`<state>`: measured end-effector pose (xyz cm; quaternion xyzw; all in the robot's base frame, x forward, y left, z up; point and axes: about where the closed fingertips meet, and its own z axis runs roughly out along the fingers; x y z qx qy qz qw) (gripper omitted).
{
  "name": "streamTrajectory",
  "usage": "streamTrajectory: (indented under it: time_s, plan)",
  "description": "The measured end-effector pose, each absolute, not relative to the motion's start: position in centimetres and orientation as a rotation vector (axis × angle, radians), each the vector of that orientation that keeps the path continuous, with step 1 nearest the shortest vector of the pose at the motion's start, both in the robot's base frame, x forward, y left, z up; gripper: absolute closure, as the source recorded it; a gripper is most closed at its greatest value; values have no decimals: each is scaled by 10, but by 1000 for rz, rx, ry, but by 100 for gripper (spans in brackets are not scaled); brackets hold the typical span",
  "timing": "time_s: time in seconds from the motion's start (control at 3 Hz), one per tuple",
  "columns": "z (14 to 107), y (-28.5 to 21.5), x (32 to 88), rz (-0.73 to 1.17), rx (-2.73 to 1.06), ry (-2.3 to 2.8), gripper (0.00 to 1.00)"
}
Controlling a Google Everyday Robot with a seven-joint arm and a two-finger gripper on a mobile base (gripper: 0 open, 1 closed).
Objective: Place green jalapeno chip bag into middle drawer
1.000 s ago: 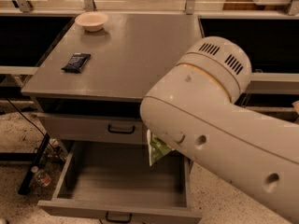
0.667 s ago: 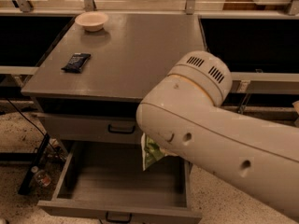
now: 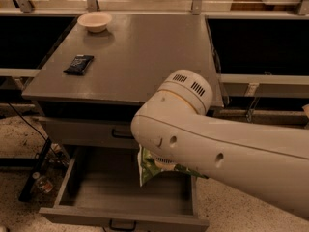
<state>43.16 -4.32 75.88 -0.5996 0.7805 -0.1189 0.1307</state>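
Green jalapeno chip bag (image 3: 154,168): hung at lower centre, above the open middle drawer (image 3: 120,197), not yet laid inside, so a release seems prepared.
Gripper: behind the white arm (image 3: 217,144) over the bag; it is closed on the bag.

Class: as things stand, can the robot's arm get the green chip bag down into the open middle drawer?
Probably yes. The green jalapeno chip bag hangs under the arm, over the open middle drawer, whose floor looks bare below it. The gripper is behind the arm.
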Motion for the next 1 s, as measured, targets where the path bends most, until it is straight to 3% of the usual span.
streamTrajectory:
  time_s: [1.0]
  plan:
    - [692, -17, 429, -199, -1782, 2325, 100]
